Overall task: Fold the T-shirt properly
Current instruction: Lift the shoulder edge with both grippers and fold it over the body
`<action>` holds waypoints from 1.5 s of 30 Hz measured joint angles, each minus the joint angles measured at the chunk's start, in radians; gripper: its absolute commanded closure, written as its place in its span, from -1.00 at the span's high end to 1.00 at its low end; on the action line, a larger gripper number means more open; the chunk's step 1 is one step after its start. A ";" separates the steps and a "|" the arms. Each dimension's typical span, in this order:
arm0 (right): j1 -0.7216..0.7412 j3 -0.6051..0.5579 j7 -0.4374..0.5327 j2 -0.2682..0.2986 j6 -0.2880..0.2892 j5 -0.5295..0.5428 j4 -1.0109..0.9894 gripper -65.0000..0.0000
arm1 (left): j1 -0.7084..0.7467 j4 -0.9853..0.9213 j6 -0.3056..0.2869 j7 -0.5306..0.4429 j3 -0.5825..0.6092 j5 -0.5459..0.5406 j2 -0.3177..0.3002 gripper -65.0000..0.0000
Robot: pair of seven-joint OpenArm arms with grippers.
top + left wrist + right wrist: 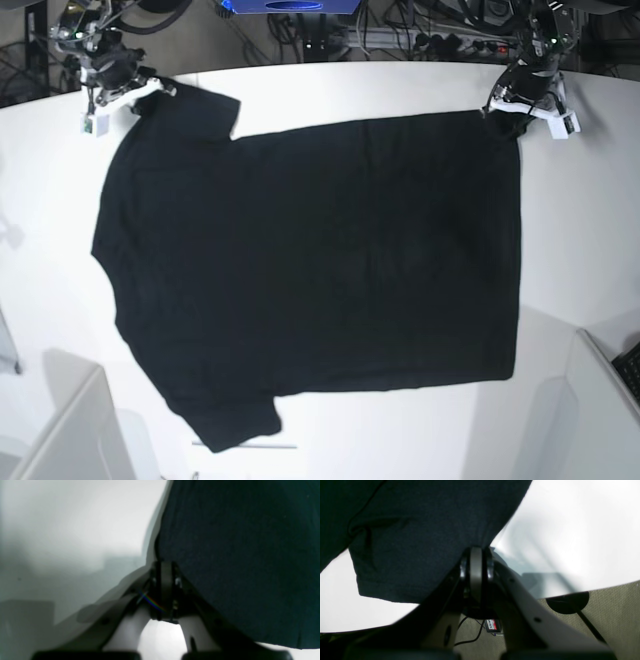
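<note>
Black T-shirt (310,270) lies spread flat on the white table (590,230), plain side up, and we see no fold made yet. Our left gripper (515,108) and right gripper (128,88) each pinch a far corner of it.

From my seat the only lettering I can find is on a small red-and-white tag (492,625) in the right wrist view, at about six o'clock, lying on the floor behind the gripper body beside a black cable (470,636). Its white strip carries dark handwritten characters that look like "ALTER" or something close; I cannot read them with certainty. In the left wrist view and the base view I can make out no text, number, brand or sign on anything.
</note>
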 measured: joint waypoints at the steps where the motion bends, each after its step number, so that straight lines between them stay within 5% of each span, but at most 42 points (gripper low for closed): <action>1: -0.009 -0.001 -0.007 0.000 0.000 -0.005 0.010 -1.00 | 0.000 0.000 0.000 0.000 0.000 0.001 0.000 -1.00; 9: -0.060 -0.005 -0.031 -0.008 -0.005 -0.012 0.110 -1.00 | 0.018 0.000 -0.006 0.021 -0.010 0.005 -0.065 -1.00; 16: -0.088 -0.007 -0.039 -0.014 -0.004 -0.011 0.118 -1.00 | 0.090 0.065 0.020 0.071 -0.083 0.033 -0.067 -1.00; 39: 0.046 -0.094 -0.058 -0.001 -0.009 -0.018 0.213 -1.00 | 0.051 0.194 0.023 0.079 -0.032 0.030 -0.067 -1.00; 45: 0.152 -0.097 -0.153 0.022 -0.016 -0.017 0.213 -1.00 | -0.026 0.193 0.053 0.219 -0.061 0.023 -0.056 -1.00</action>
